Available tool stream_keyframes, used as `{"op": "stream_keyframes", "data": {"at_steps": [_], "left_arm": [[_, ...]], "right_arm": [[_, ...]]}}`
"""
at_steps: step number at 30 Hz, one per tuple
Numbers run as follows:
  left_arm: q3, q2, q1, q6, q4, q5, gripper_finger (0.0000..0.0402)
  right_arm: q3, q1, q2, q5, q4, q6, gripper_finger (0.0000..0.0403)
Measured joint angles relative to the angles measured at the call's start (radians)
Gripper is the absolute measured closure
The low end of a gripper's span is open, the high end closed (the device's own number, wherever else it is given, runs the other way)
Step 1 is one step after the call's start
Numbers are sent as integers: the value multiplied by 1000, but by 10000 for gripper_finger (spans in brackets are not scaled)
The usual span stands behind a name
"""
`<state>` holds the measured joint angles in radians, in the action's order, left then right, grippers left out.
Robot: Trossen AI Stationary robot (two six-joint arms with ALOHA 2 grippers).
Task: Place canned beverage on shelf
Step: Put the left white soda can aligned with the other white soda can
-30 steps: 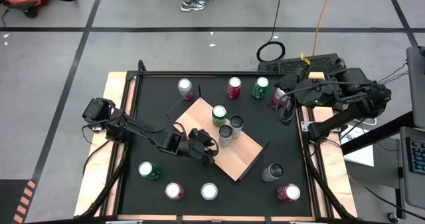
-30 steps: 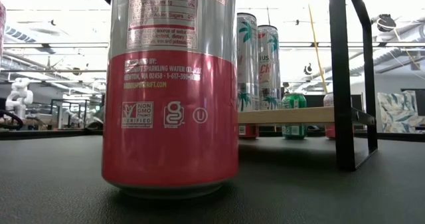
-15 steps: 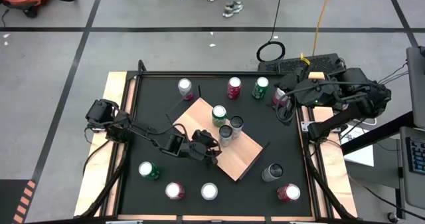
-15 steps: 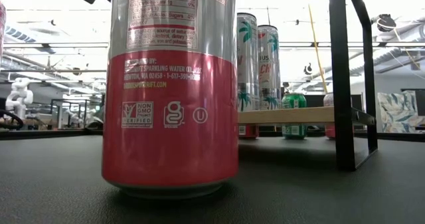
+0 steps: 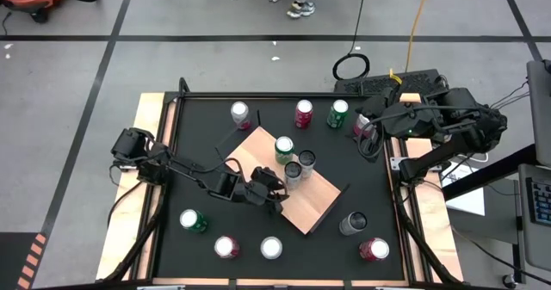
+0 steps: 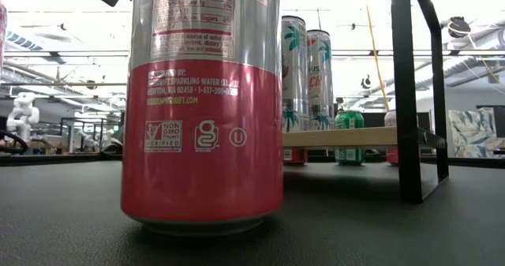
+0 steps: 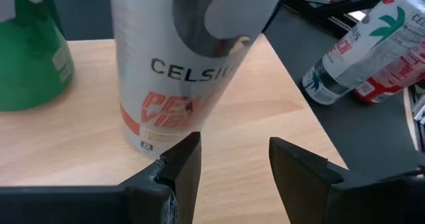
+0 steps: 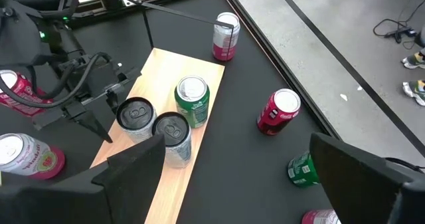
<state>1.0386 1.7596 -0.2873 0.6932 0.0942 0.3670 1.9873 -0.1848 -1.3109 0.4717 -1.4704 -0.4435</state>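
The left gripper had its two dark fingers apart with nothing between them, and a white Celsius can stood on the shelf just past their tips. Since a moment before, this gripper had slid a little closer to the cans on the shelf, and the shoes of a person on the floor beyond the far end of the table had shifted; the cans had not moved. The right gripper waited off the far right corner of the table, its fingers spread wide and holding nothing. Three cans stood close together on the far half of the shelf: a green can and two silver cans with dark tops. The near half of the shelf was bare wood, with room to move there. The shelf sat turned at a slant in the middle of the black table, with thin black rods at its corners. More cans stood on the table around the shelf: four beyond it, near the far edge, and five on the near side of it. In the low view a big pink and silver can stood very close in front, and the shelf board showed behind it, raised a little off the table. The floor around the table was grey with dark lines.
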Motion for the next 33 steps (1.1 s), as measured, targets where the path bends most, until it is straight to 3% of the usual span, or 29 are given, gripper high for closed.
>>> {"op": "stream_keyframes", "data": {"at_steps": [5, 26, 33], "left_arm": [[0, 0, -3, 8, -58, 1, 222], [0, 0, 30, 1, -17, 19, 222], [0, 0, 22, 10, -25, -22, 222]], "right_arm": [[0, 0, 0, 0, 0, 0, 51], [0, 0, 0, 0, 0, 3, 51], [0, 0, 0, 0, 0, 2, 51]]}}
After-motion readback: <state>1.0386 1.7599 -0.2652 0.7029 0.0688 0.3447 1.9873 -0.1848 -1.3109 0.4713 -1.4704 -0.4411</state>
